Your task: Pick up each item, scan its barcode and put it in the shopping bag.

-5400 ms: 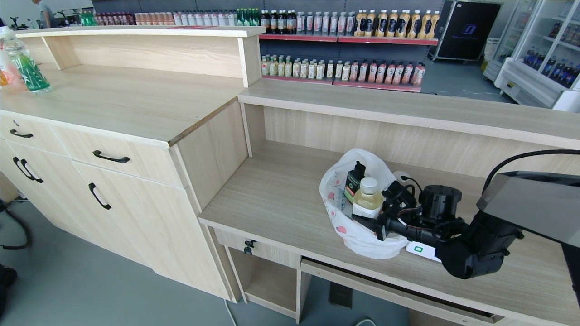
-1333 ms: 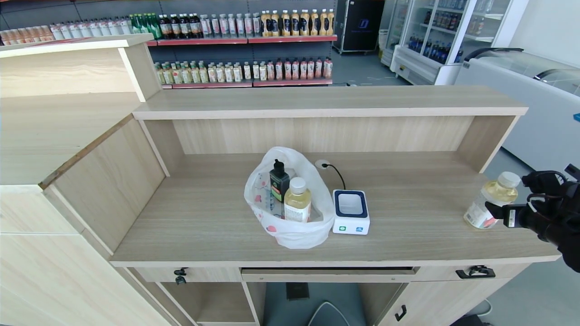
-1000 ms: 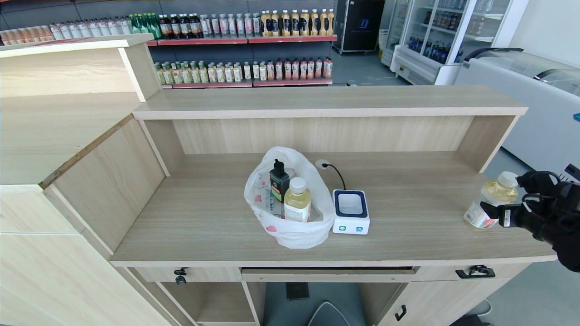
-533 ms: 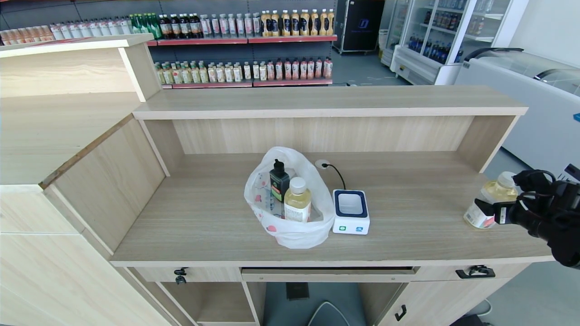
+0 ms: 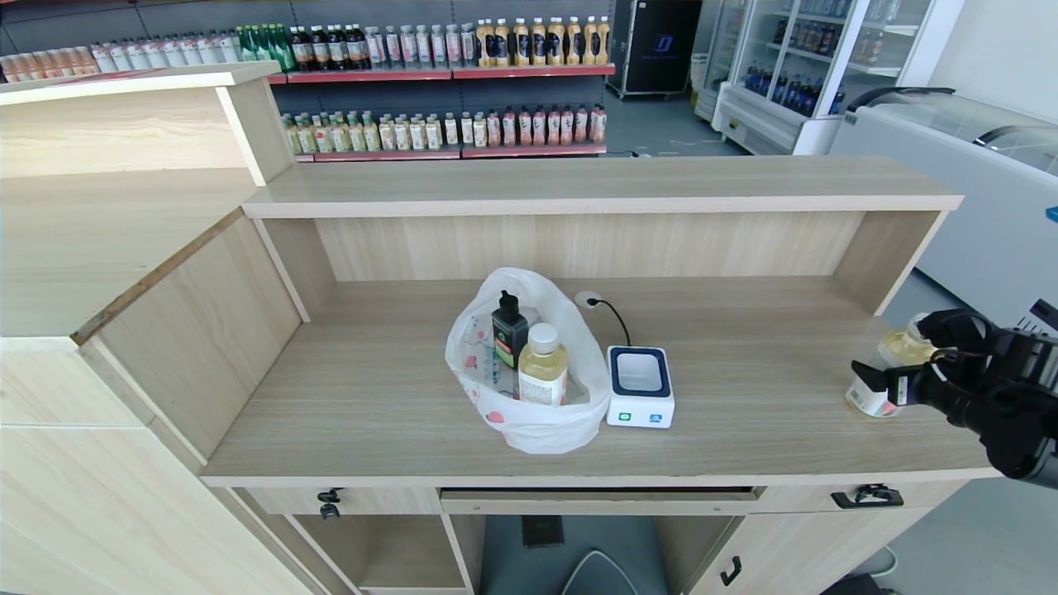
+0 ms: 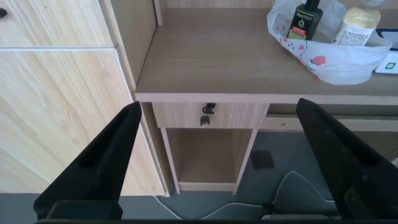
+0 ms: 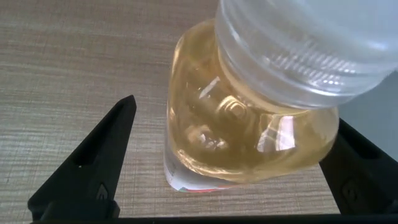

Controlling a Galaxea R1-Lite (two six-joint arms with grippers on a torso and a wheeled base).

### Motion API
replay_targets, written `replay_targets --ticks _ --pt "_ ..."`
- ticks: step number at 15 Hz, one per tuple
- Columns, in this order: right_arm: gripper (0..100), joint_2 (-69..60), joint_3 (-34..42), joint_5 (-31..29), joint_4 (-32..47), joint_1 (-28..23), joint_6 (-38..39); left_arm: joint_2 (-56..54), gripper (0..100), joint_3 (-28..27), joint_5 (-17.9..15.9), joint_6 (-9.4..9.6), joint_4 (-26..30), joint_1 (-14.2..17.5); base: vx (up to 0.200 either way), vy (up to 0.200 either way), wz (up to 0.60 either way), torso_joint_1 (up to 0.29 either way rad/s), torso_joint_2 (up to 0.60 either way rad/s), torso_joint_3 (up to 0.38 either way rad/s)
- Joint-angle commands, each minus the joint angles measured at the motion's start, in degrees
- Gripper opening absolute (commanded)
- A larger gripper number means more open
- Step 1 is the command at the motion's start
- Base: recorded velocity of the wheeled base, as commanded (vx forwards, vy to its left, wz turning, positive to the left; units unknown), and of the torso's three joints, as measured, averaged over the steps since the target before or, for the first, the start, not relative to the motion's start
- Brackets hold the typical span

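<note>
A clear bottle of yellow drink [image 5: 868,398] stands upright at the desk's far right end. My right gripper [image 5: 897,345] is open, one finger on each side of the bottle. In the right wrist view the bottle [image 7: 249,143] sits between the fingers [image 7: 93,168], with a gap on one side. The white shopping bag [image 5: 529,430] stands mid-desk and holds a yellow bottle [image 5: 543,368] and a dark bottle [image 5: 509,330]. A white and blue scanner [image 5: 640,386] sits to the right of the bag. My left gripper [image 6: 217,109] hangs open and empty, low in front of the desk's left end.
The wooden desk [image 5: 744,364] has a raised back ledge and a side wall at the right. A taller counter [image 5: 99,248] adjoins it on the left. The scanner's cable [image 5: 616,318] runs to the back. Drawers and an open cubby [image 6: 208,155] lie below.
The head view has swung from the left counter to face the desk. Over the last second my right gripper has slid left along the standing bottle, which has not moved.
</note>
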Motion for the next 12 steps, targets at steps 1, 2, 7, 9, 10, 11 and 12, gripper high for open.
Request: replay_targets --ticks 1,2,7,9,10,11,12 --pt "100 1.0 -0.5 -0.1 0.0 0.6 -0.5 0.1 100 0.0 0.0 -0.01 0.0 0.0 0.000 0.000 0.00 0.000 0.00 0.000" --pt "100 1.4 -0.9 -0.1 0.0 0.7 -0.7 0.1 100 0.0 0.0 -0.01 0.0 0.0 0.000 0.000 0.00 0.000 0.00 0.000" --pt "100 2.4 -1.7 -0.1 -0.2 2.1 -0.7 0.1 100 0.0 0.0 -0.01 -0.1 0.0 0.000 0.000 0.00 0.000 0.00 0.000" --pt "100 2.8 -1.8 -0.1 -0.5 2.5 -0.7 0.1 100 0.0 0.0 -0.01 0.0 0.0 0.000 0.000 0.00 0.000 0.00 0.000" --pt "100 3.0 -2.3 -0.1 -0.6 2.6 -0.6 0.1 100 0.0 0.0 -0.01 0.0 0.0 0.000 0.000 0.00 0.000 0.00 0.000" --pt "0 3.0 -2.6 0.0 -0.5 2.6 -0.5 0.1 100 0.0 0.0 -0.01 0.0 0.0 0.000 0.000 0.00 0.000 0.00 0.000" --pt "0 3.0 -2.8 0.0 -0.3 2.6 -0.5 0.1 100 0.0 0.0 -0.01 -0.1 0.0 0.000 0.000 0.00 0.000 0.00 0.000"
